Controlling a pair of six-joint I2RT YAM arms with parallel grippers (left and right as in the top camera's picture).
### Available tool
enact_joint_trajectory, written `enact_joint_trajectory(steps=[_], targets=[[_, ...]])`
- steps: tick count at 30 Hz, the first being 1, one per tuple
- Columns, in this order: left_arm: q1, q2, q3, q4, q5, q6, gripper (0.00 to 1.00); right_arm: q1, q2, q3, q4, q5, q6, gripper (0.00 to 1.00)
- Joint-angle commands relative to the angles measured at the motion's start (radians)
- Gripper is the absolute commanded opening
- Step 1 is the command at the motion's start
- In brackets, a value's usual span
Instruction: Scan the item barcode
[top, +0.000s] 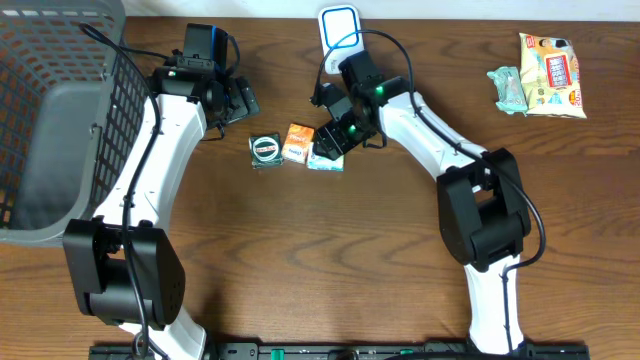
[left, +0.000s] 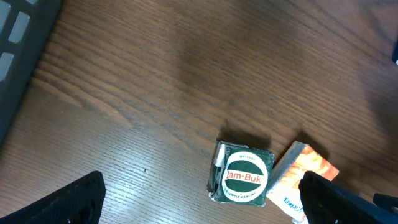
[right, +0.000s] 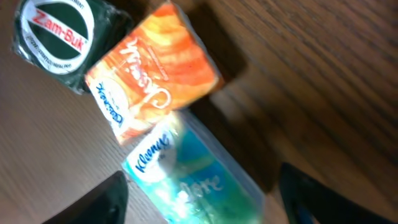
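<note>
item 1. right pincer (right: 205, 202): jaws well apart, holding nothing. one finger (right: 106, 199) shows at each lower corner of the wrist view. wrist pitched down over the table (top: 300, 260), forearm reaching in from the elbow.

item 2. kleenex pack (right: 180, 168): lies flat directly under the pincer, between the fingers. by its place it is judged to be the thing to scan. its long axis runs aslant across the gap, closer to the line joining the fingers than across it. one end sits just beside one finger, and bare wood shows before the other. whether any finger touches it cannot be told. closing here would likely pinch it end to end, so a turn of the wrist may serve better. no barcode shows on the upper face.

item 3. orange pack (right: 152, 78): just beyond the kleenex pack, touching or nearly so. it could be nudged by a careless close.

item 4. tin (right: 59, 37): beyond the orange pack, hard against it.

item 5. left pincer (top: 240, 102): further off, past the tin, jaws spread wide and empty. it hangs above the wood. the right arm is plainly the nearer.

item 6. scanner (top: 339, 25): behind the right wrist at the table's far edge.
</note>
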Motion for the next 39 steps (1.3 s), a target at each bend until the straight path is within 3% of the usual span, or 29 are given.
enact_joint_trajectory(steps=[1, 3, 9, 14, 16, 19, 25, 31, 39], targets=[[0.000, 0.005, 0.008, -0.003, -0.009, -0.002, 0.98, -0.015, 0.023, -0.002, -0.019, -0.045, -0.023, 0.62], [0.000, 0.005, 0.008, -0.003, -0.009, -0.002, 0.98, -0.015, 0.024, -0.002, -0.049, -0.068, -0.022, 0.47], [0.000, 0.005, 0.008, -0.003, -0.009, -0.002, 0.98, -0.014, 0.023, -0.002, -0.188, -0.084, -0.021, 0.31], [0.000, 0.005, 0.008, -0.003, -0.009, -0.002, 0.98, -0.014, -0.005, -0.002, -0.293, -0.082, 0.021, 0.31], [0.000, 0.005, 0.008, -0.003, -0.009, -0.002, 0.98, -0.015, -0.025, -0.002, -0.296, -0.074, 0.035, 0.36], [0.000, 0.005, 0.008, -0.003, -0.009, -0.002, 0.98, -0.015, -0.048, -0.002, -0.246, 0.005, 0.069, 0.42], [0.000, 0.005, 0.008, -0.003, -0.009, -0.002, 0.98, -0.015, -0.038, -0.003, -0.149, 0.006, 0.122, 0.40], [0.000, 0.005, 0.008, -0.003, -0.009, -0.002, 0.98, -0.011, -0.026, -0.004, -0.129, -0.109, 0.124, 0.43], [0.000, 0.005, 0.008, -0.003, -0.009, -0.002, 0.98, -0.010, -0.024, -0.089, -0.087, -0.121, 0.125, 0.48]])
